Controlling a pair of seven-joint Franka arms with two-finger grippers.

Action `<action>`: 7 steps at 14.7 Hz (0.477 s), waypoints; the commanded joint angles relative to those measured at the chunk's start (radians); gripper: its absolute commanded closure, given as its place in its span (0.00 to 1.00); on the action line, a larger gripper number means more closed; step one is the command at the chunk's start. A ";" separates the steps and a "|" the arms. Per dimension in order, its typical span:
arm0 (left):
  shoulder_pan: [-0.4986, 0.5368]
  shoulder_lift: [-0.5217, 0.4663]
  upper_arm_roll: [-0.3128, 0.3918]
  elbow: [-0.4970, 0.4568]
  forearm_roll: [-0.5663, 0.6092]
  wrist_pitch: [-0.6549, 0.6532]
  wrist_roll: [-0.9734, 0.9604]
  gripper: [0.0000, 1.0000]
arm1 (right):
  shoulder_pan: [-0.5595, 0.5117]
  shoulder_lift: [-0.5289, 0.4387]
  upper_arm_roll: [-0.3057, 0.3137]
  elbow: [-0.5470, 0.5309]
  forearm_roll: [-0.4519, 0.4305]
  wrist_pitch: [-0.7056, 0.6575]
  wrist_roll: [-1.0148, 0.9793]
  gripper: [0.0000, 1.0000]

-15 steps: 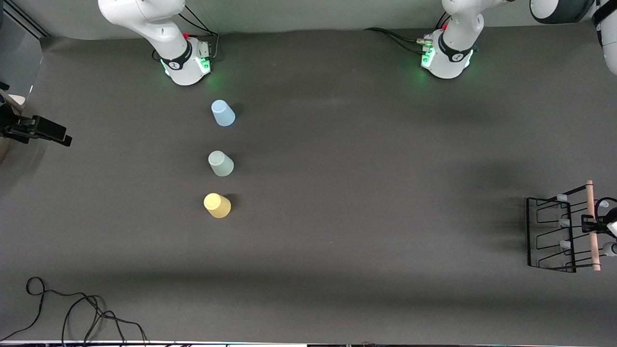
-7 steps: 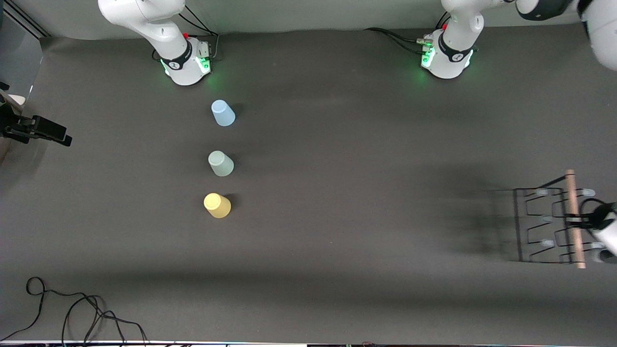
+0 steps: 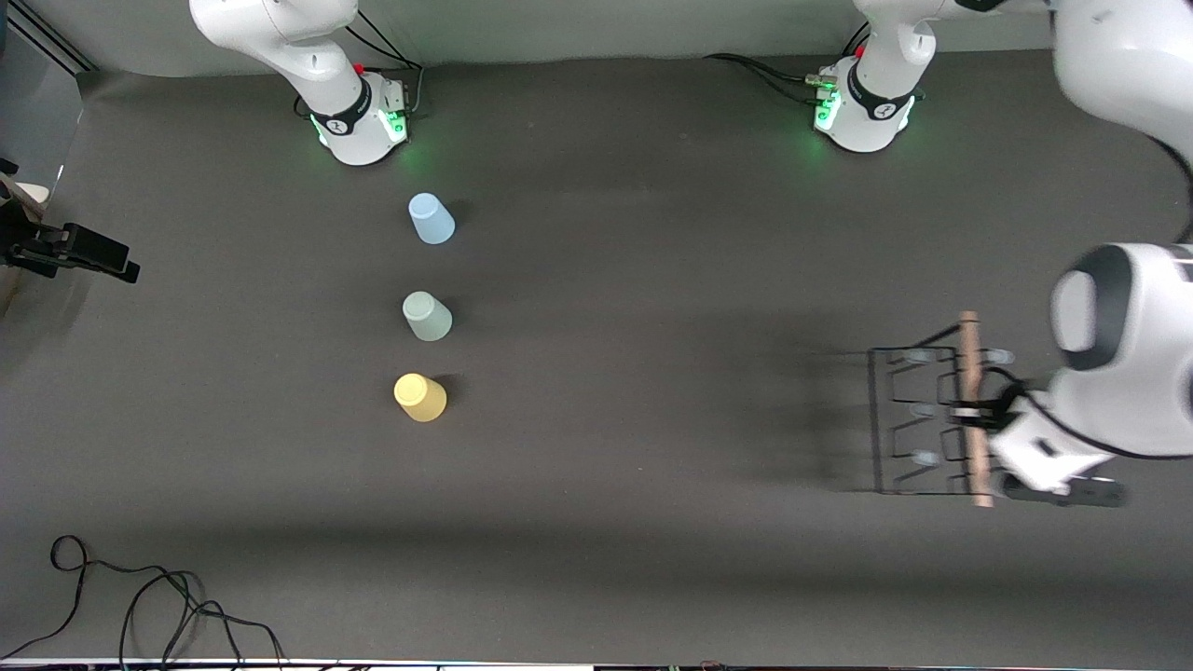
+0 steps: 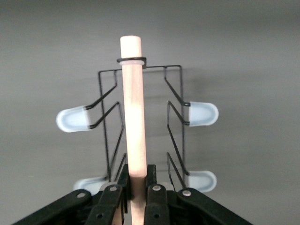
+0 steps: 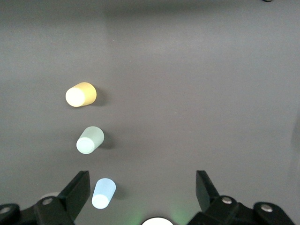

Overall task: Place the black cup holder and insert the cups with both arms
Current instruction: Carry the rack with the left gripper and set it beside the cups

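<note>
The black cup holder point(image 3: 918, 419) hangs over the table toward the left arm's end, its shadow thrown beside it. My left gripper point(image 3: 974, 415) is shut on its wooden rod handle point(image 4: 133, 117), pinched between the fingers point(image 4: 137, 180). Pale capped prongs point(image 4: 201, 113) stick out on both sides of the wire frame. Three cups stand in a row near the right arm's base, closed ends up: light blue point(image 3: 431, 219), mint green point(image 3: 427, 316), yellow point(image 3: 420, 397). My right gripper point(image 5: 140, 187) is open high above them, over the blue cup point(image 5: 104, 193); it is at the edge of the front view.
A loose black cable point(image 3: 140, 596) lies at the near corner toward the right arm's end. My right gripper point(image 3: 70, 250) juts into view at that end. Both green-lit bases point(image 3: 359, 121) stand along the back edge.
My left arm has carried the cup holder from the table's end inward toward the middle. The cups and the right arm have not moved.
</note>
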 commanded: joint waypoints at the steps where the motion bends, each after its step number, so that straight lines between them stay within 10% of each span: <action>1: -0.146 -0.070 0.019 -0.053 -0.063 0.014 -0.182 1.00 | 0.003 0.008 -0.001 0.020 -0.001 -0.015 0.010 0.00; 7: -0.405 -0.041 0.019 -0.058 -0.077 0.098 -0.456 1.00 | -0.001 0.010 0.000 0.022 0.001 -0.015 0.010 0.00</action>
